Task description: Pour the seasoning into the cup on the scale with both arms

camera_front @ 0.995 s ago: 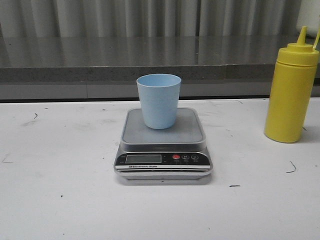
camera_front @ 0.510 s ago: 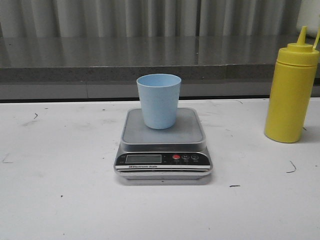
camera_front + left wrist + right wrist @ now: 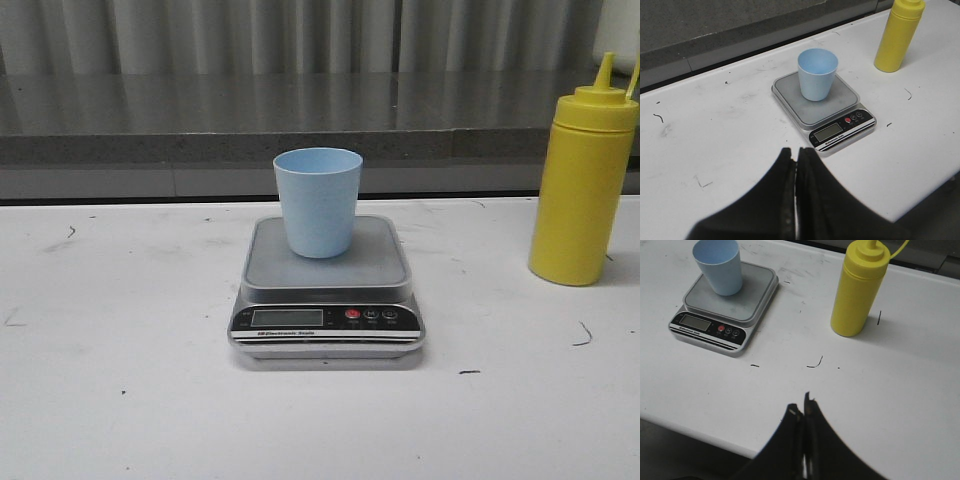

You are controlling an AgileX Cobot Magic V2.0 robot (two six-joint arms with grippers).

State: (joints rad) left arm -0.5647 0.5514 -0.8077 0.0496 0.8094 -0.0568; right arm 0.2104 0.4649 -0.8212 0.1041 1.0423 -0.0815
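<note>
The pale blue cup [image 3: 318, 201] stands upright on the silver scale [image 3: 327, 290] in the middle of the white table. The tall yellow seasoning bottle [image 3: 583, 180] stands upright at the far right, apart from the scale. Neither arm shows in the front view. In the left wrist view my left gripper [image 3: 794, 151] is shut and empty, well short of the scale [image 3: 827, 107], the cup [image 3: 817, 74] and the bottle [image 3: 898, 34]. In the right wrist view my right gripper [image 3: 802, 407] is shut and empty, back from the bottle [image 3: 858, 290], the cup [image 3: 719, 265] and the scale [image 3: 725, 307].
A grey ledge [image 3: 300, 120] runs along the back of the table, with a ribbed wall behind it. The white tabletop [image 3: 120, 380] carries small dark scuff marks. The table's near edge [image 3: 700, 432] shows in the right wrist view.
</note>
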